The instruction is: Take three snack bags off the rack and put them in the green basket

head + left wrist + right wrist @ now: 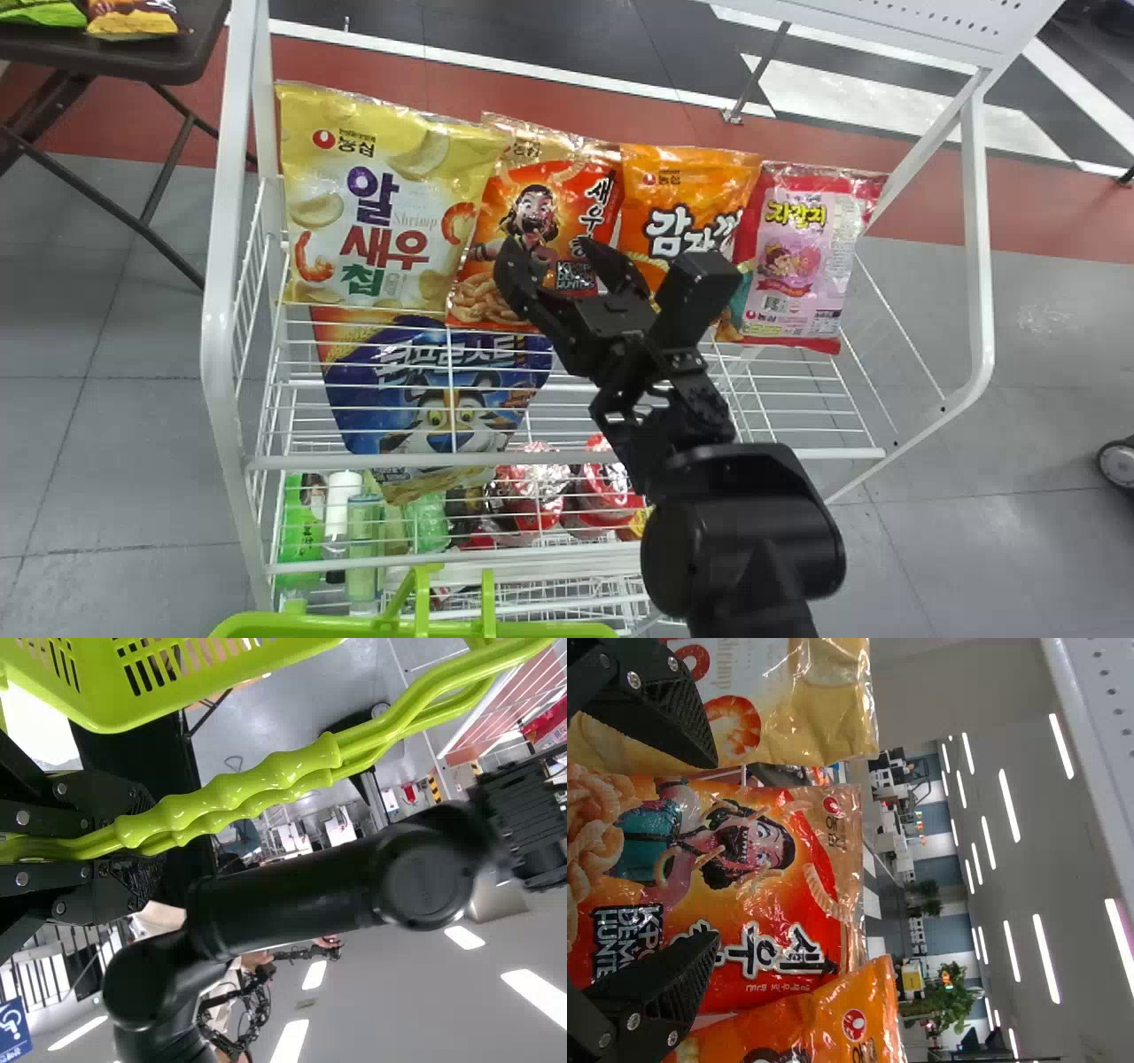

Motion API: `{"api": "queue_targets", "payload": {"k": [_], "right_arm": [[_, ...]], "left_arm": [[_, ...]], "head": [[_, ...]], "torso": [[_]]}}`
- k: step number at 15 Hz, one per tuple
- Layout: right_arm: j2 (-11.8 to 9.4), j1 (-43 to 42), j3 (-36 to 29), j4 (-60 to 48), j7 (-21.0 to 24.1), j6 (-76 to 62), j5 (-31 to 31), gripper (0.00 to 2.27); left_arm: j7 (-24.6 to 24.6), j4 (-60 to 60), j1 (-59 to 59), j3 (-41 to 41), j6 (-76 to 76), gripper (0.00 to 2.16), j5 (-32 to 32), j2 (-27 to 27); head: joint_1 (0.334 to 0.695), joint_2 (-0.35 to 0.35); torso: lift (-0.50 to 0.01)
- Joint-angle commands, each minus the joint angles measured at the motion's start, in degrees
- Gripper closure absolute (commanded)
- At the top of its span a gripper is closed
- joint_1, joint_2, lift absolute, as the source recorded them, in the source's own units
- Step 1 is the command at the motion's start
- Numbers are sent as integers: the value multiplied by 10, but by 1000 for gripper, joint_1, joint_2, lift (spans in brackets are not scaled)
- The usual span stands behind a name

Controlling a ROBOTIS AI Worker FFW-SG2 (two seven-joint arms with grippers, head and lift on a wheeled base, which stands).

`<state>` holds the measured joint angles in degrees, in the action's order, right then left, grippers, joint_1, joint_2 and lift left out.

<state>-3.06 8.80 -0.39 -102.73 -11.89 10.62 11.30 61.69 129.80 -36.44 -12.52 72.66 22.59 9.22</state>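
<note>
The white wire rack (222, 292) carries the upright bags. Below and in front of it, my left pincer (146, 846) is clamped on the handles of the green plastic basket (354, 627). The big yellow foil bag (363, 204) overlaps a smaller red-orange foil bag (580, 190); my right pincer (551, 252) faces that one, spread wide, empty. Closing misaligned across their neighbouring edges could snag both, or skid off the slick front.
</note>
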Motion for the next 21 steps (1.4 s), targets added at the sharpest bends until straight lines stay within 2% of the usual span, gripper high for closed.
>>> {"api": "queue_targets", "payload": {"k": [1,2,3,5,6,8,13,21], "right_arm": [[2,-31,7,32,6,8,-9,151],[2,-41,13,41,7,8,-23,205],[2,-47,14,46,7,15,-33,498],[2,-52,14,48,7,34,-41,1750],[2,-52,14,48,6,34,-43,2017],[1,-51,16,46,0,34,-63,2216],[2,-31,17,25,5,38,-78,2219],[0,-6,-50,-4,-7,41,-56,2219]], "left_arm": [[0,-10,11,-3,2,1696,4,2],[1,-14,17,-6,4,1696,6,3],[1,-18,22,-9,4,1696,6,3],[1,-28,30,-11,10,1696,12,5],[1,-32,34,-12,11,1696,14,5],[1,-37,39,-15,15,1696,15,5],[0,-36,41,-15,18,1693,15,4],[-9,-31,41,-21,25,1693,11,4]], "head": [[695,-350],[695,-350],[695,-350],[695,-350],[695,-350],[695,-350],[695,-350],[695,-350]], "torso": [[-23],[-23],[-23],[-23],[-23],[-23],[-23],[-23]]}}
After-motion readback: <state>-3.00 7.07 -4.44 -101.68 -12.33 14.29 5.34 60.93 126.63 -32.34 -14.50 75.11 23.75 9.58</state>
